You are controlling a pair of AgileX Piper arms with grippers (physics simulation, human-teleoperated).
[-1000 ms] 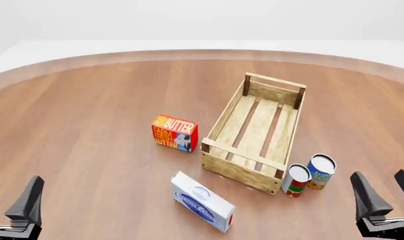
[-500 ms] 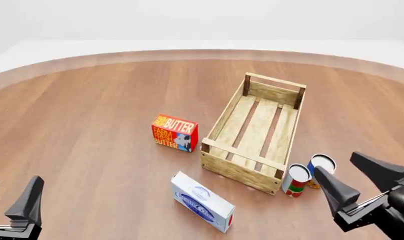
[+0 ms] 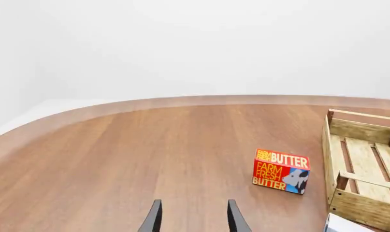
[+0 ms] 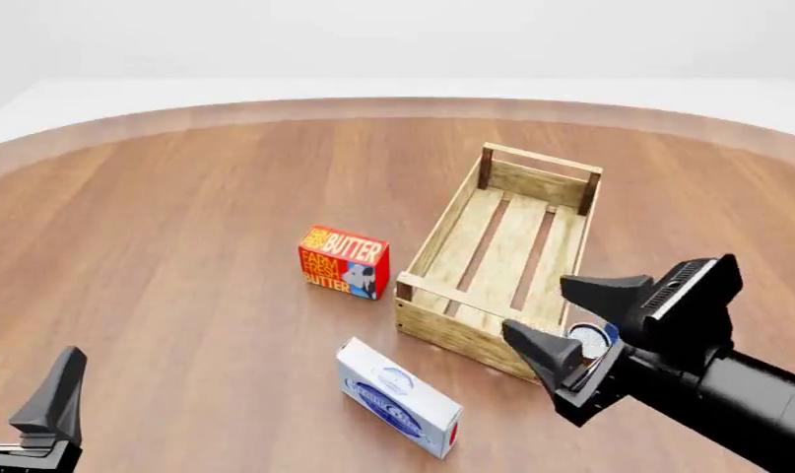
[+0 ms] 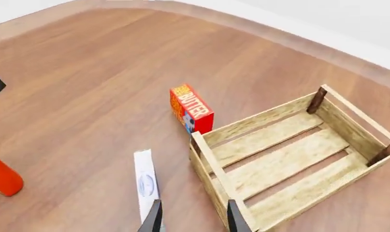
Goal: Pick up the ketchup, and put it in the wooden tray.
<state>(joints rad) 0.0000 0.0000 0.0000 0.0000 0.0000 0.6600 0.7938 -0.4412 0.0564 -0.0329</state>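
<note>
The ketchup [image 5: 1, 178] shows only in the right wrist view, as an orange-red body cut off by the picture's edge; its cap is out of view. It does not show in the front view. The wooden tray [image 4: 483, 340] stands right of the table's middle, with nothing in it, and also shows in the right wrist view [image 5: 259, 121] and the left wrist view [image 3: 362, 210]. My right gripper [image 4: 535, 306] is open and empty, above the tray's near right corner. My left gripper [image 4: 23, 379] is open and empty at the near left.
A red butter box [image 4: 345, 261] stands left of the tray. A white box [image 4: 397, 397] lies in front of the tray's near end. My right arm hides most of the two cans; part of the blue can [image 4: 588, 340] shows by the tray's near right corner.
My right arm has swung in from the near right edge toward the left and forward, now over the tray's near right corner and covering the cans. The left gripper has not moved.
</note>
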